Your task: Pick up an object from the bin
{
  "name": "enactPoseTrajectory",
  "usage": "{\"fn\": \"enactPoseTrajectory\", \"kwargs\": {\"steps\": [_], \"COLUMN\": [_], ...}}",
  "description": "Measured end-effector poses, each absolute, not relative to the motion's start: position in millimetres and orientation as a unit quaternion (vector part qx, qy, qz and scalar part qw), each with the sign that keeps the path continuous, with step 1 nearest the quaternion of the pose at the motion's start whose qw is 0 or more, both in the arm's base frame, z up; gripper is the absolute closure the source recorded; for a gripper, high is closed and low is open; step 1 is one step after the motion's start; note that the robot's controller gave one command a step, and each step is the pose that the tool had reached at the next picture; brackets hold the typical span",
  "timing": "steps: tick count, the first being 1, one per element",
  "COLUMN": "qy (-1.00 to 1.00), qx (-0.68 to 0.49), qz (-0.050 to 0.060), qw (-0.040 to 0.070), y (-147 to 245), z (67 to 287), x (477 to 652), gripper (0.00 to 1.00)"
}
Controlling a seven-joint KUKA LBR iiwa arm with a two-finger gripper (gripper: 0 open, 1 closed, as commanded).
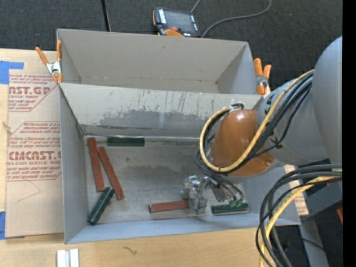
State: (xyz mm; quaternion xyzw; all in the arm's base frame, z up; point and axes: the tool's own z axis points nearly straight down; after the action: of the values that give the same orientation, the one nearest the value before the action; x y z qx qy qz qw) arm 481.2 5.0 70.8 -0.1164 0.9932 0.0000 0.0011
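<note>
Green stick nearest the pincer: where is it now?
The green stick lies at the bin's front right in the camera view, just right of the pincer; a red stick lies left.

The arm (pixel 329 102) is a thick, rounded body with a pale grey shell. At its wrist sits a smooth, glossy cover (pixel 238 141), orange-brown and shaped like a dome. Yellow and black cables (pixel 207 133) loop round the cover and run along the grey shell, and a thicker bundle of the same colours hangs lower down. The gripper (pixel 196 196) under the cover is small, of bare silver-grey metal, with thin dark wires leading to it.
</note>
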Motion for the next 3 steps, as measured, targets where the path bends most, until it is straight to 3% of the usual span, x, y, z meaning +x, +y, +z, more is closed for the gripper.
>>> {"fn": "enactPoseTrajectory", "kwargs": {"steps": [1,2,3], "qy": [0.942,0.878,0.924], "qx": [-0.334,-0.479,-0.383], "qz": [0.0,-0.001,0.002], "qw": [0.003,0.005,-0.001], "y": [49.9,73.3,92.1], "z": [73.7,251.2,157.4], "x": [515.8,571.1,578.6], "gripper": [1.0,1.0,1.0]}}
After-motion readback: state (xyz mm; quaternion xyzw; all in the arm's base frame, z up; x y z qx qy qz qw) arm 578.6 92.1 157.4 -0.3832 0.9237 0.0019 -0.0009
